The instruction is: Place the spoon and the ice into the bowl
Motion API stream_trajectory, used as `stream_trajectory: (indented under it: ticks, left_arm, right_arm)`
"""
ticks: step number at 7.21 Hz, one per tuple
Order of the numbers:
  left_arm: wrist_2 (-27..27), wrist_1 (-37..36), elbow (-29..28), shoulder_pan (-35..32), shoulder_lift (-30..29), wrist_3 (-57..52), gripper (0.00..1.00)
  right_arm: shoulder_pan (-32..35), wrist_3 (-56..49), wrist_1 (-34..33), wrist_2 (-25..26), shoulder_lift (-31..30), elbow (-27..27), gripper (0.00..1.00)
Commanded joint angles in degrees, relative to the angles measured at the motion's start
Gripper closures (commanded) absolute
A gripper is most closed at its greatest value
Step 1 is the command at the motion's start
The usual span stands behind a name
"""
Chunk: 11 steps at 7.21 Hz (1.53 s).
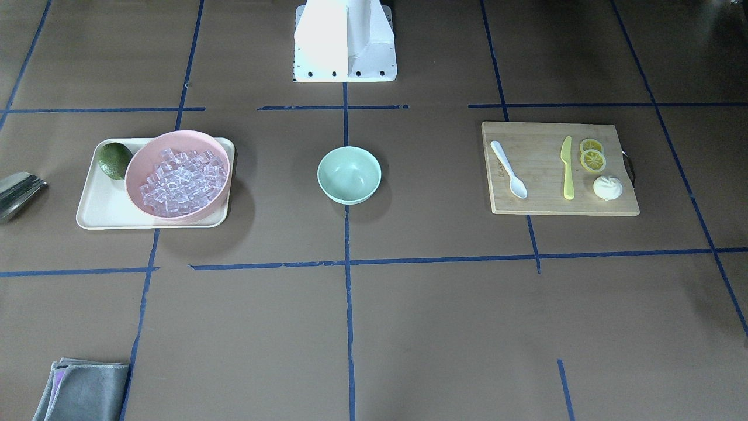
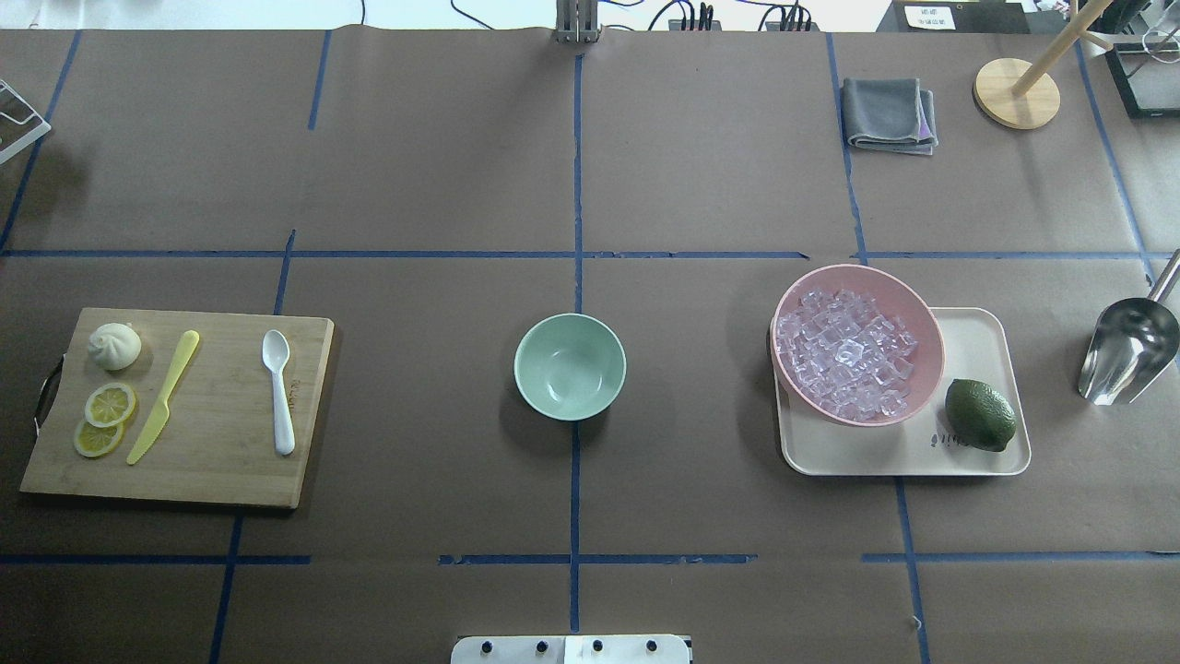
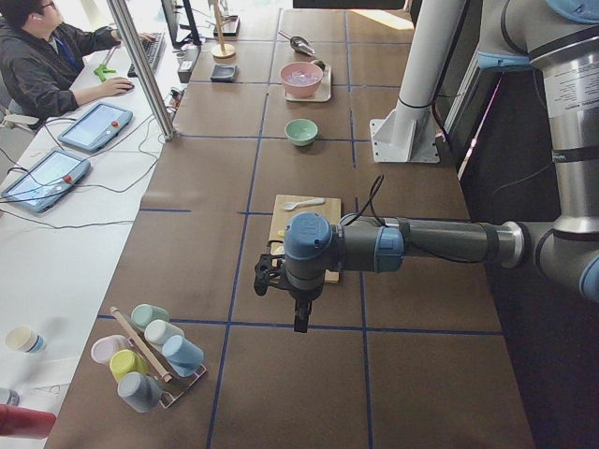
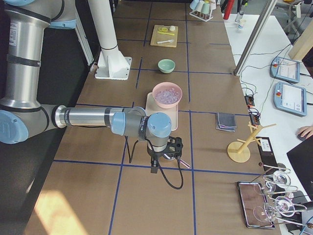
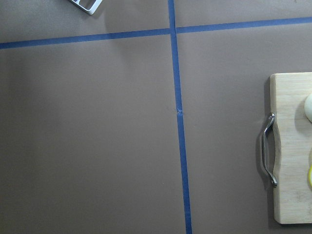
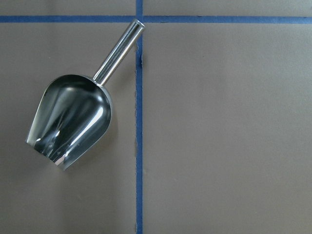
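The white spoon (image 2: 277, 391) lies on a wooden cutting board (image 2: 230, 470) at the table's left. The mint-green bowl (image 2: 570, 366) stands empty at the centre. The ice (image 2: 848, 355) fills a pink bowl (image 2: 926, 323) on a cream tray (image 2: 977, 341) at the right. My left gripper (image 3: 299, 318) hangs above the table beyond the board's handle end. My right gripper (image 4: 154, 166) hangs above a metal scoop (image 6: 73, 117). Both show only in the side views, and both are open.
A yellow-green knife (image 2: 164, 397), a white bun (image 2: 114, 346) and lemon slices (image 2: 104, 420) share the board. An avocado (image 2: 980, 415) sits on the tray. A grey cloth (image 2: 890, 113) and a wooden stand (image 2: 1017, 92) are at the far right.
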<state>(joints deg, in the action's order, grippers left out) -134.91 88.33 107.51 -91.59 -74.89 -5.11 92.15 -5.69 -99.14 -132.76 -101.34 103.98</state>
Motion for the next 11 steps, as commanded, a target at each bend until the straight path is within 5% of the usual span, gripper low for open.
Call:
stream_trajectory:
  ticks: [1, 5, 7, 11]
  left_arm:
    - [0.00, -0.17, -0.45, 0.27, -0.08, 0.10, 0.00]
    - [-0.35, 0.53, -0.81, 0.62, -1.48, 0.63, 0.00]
    - [-0.96, 2.28, -0.37, 0.62, -7.80, 0.20, 0.00]
    - [-0.88, 10.90, 0.07, 9.36, -7.73, 0.89, 0.00]
  right_arm:
    - [-0.12, -0.19, 0.09, 0.04, 0.09, -0.01, 0.00]
    - [-1.26, 0.16, 2.90, 0.04, 0.17, -0.18, 0.00]
    - [-1.53, 0.24, 2.90, 0.04, 0.79, -0.18, 0.00]
    - [-1.53, 0.16, 2.90, 0.04, 0.79, -0.09, 0.00]
